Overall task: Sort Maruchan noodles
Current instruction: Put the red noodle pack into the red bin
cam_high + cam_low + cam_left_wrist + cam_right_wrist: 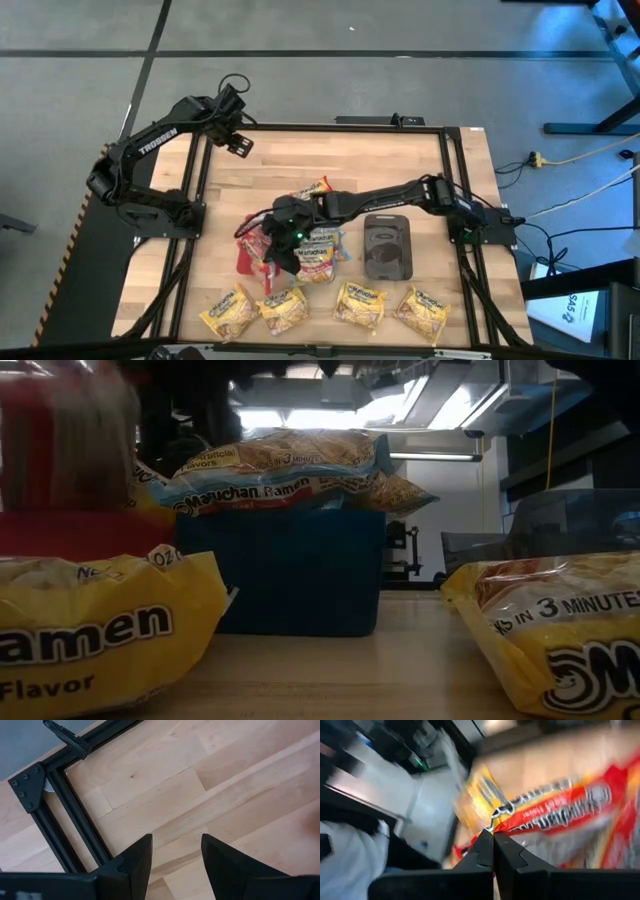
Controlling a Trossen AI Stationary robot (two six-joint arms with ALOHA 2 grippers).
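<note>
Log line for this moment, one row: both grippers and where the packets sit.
right gripper: shut on red noodle packet, mid-table pile | left gripper: open, empty, far-left corner | four yellow packets: front row

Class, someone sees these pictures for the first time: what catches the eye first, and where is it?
The right gripper, shut, reaches across the table's middle over a jumble of ramen packets and a red tray. Four yellow packets line the near edge. The left gripper hangs open over bare wood at the far left corner.
</note>
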